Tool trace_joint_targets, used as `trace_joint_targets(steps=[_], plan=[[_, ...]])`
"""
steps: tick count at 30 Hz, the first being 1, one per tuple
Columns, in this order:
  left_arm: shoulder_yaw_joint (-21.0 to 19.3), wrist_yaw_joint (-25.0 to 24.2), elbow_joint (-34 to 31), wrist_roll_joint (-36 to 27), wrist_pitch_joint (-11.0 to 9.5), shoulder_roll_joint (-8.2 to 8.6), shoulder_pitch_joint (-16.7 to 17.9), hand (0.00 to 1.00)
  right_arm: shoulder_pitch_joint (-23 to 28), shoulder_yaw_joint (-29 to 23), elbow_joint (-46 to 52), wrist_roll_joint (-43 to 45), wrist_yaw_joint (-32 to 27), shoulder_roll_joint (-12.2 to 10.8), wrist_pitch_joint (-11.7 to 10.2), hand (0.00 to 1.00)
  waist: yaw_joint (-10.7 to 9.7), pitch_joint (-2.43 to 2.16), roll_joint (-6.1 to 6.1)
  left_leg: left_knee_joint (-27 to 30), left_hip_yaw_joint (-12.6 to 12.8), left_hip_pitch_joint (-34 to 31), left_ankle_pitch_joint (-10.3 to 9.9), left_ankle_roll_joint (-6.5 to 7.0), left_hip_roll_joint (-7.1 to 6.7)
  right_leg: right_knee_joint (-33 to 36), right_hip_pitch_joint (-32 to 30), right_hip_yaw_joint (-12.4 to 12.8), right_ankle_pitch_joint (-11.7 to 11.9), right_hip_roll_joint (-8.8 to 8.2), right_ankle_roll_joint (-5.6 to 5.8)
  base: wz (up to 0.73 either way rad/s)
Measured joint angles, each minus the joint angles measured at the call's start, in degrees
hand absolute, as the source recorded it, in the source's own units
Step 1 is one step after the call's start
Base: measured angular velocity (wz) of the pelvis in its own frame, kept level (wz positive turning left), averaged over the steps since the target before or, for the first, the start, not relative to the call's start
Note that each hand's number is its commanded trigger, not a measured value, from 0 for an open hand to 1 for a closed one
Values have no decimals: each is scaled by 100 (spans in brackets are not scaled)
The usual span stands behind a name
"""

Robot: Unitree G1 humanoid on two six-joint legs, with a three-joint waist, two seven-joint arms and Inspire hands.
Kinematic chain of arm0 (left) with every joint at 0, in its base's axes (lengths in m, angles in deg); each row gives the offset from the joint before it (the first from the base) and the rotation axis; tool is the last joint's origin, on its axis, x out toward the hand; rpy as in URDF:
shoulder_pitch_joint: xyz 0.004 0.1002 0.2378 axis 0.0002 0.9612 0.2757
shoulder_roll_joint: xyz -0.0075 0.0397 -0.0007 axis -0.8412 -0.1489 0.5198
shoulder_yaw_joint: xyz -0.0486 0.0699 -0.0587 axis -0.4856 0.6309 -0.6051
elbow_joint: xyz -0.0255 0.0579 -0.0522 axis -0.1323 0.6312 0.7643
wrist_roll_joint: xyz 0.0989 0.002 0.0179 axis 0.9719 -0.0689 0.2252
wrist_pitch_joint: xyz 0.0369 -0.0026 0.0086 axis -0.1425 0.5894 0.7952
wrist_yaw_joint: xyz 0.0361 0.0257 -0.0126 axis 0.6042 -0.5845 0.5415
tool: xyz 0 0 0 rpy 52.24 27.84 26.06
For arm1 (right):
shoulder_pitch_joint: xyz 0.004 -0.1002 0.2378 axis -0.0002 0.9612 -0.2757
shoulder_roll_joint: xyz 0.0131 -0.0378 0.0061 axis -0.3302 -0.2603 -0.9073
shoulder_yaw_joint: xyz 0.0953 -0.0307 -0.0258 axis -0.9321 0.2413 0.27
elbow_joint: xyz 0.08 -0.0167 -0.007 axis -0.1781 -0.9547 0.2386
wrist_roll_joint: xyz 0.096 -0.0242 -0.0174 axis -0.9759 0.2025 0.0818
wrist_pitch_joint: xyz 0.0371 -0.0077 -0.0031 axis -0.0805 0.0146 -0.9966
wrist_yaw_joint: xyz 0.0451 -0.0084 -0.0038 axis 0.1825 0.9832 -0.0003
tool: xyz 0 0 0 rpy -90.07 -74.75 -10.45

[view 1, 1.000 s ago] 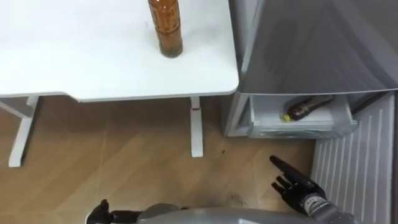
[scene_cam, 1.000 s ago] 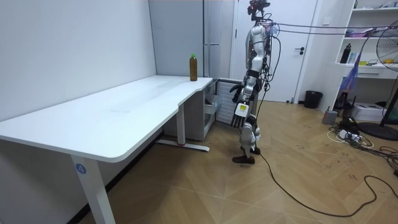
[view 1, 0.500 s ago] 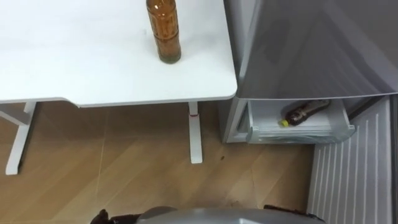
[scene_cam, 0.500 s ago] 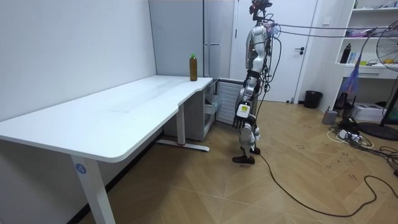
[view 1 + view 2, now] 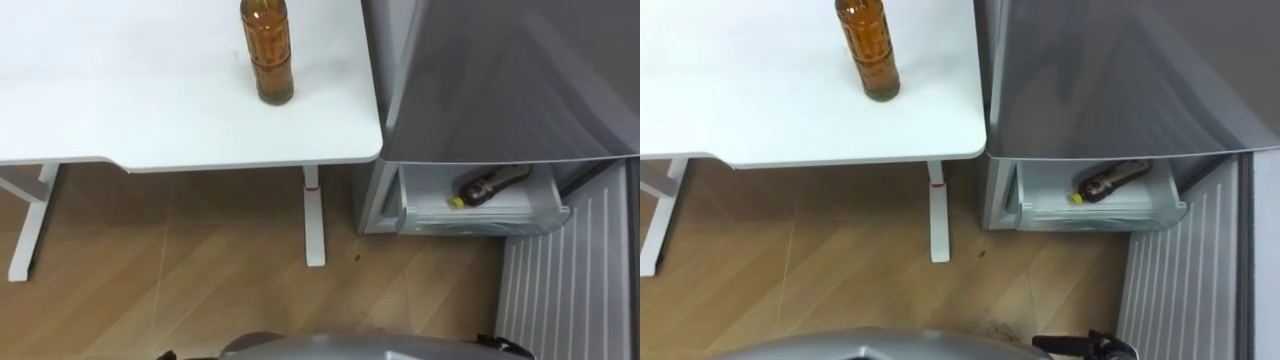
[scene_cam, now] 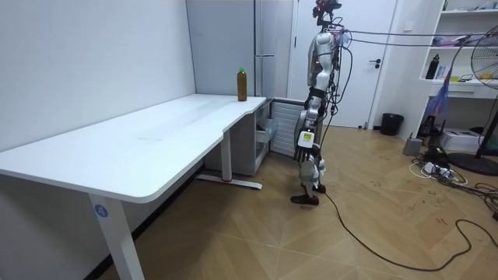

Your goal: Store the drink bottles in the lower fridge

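- Both hands are low, close to the robot's body. The right robot hand [image 5: 1085, 346] shows as a dark sliver at the bottom edge of the eye views, above the wooden floor [image 5: 200, 270] and near the foot of the fridge door [image 5: 565, 290]. I cannot tell whether its fingers are apart or together.
- In the room view, the left robot hand [image 6: 304, 149] hangs beside the thigh. It is too small there to tell whether its fingers are apart or curled.
- The robot stands upright on the floor, facing the fridge [image 5: 500, 80] and the end of the surface [image 5: 120, 100].
- The fridge door is swung open on the robot's right, with its ribbed inner face showing.
- At the bottom of the fridge, the drawer [image 5: 430, 215] is pulled out toward the robot.
- One dark bottle [image 5: 488, 186] lies on its side in that drawer, its yellow cap pointing to the robot's left.
- Left of the fridge is the white surface, its rounded corner just beside the fridge wall. A white leg [image 5: 315, 215] runs down from it to the floor.
- Farther back, the amber bottle [image 5: 267, 50] stands upright on the surface, near the edge that faces the fridge. The room view shows its green cap.
- Farthest off in the room view, a white door [image 6: 366, 85] is behind the robot, with a small dark bin [image 6: 391, 124] on the floor beside it.
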Motion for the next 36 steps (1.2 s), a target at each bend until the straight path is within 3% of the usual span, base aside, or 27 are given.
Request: trace_joint_targets(steps=[8,16,22,26,28,30,34,36], plan=[[18,-8,-9,421,92,-5,-104,0,-52,96,186,572,-43,11,-16,0,6,-20,-36,13,-26,-9,-11,-4,-6,-10,-10,-5,0,0,-1,1],[3,178,-147,78,92,16,-233,0,-97,169,144,733,-94,6,-54,0,1,-31,-66,13,-45,-6,-11,-4,-13,-37,-5,15,-1,5,0,0],[-193,790,-788,-264,-269,19,-297,0,-75,173,132,928,-155,4,-140,0,5,-43,-36,24,-72,-3,-13,-4,-11,-9,7,-27,-2,4,-1,0],[-782,1206,-1277,-539,-464,33,-387,0,-47,50,149,1253,-182,5,-161,0,30,-30,-23,34,-89,31,-25,-4,-9,-5,42,-8,-1,6,-1,0],[-951,1496,-1554,-878,-551,34,-376,0,24,50,191,1245,-225,7,-206,0,107,-29,-10,3,-62,88,-26,-4,-8,2,63,36,-1,8,-1,-12],[-1042,1901,-1823,-1261,-783,51,-371,0,84,48,196,1255,-290,10,-262,0,221,-42,17,2,-63,109,-44,-1,-10,3,69,108,0,19,-1,-12],[-1230,2445,-2182,-1367,-926,66,-328,0,164,-34,185,1431,-329,6,-344,0,279,-51,51,3,-91,120,-50,1,-14,6,85,82,2,20,0,2],[-1366,2843,-2394,-1368,-1131,64,-323,0,197,-74,184,1621,-380,7,-386,0,295,-54,73,1,-117,118,-49,1,-16,5,92,34,2,18,0,6]])
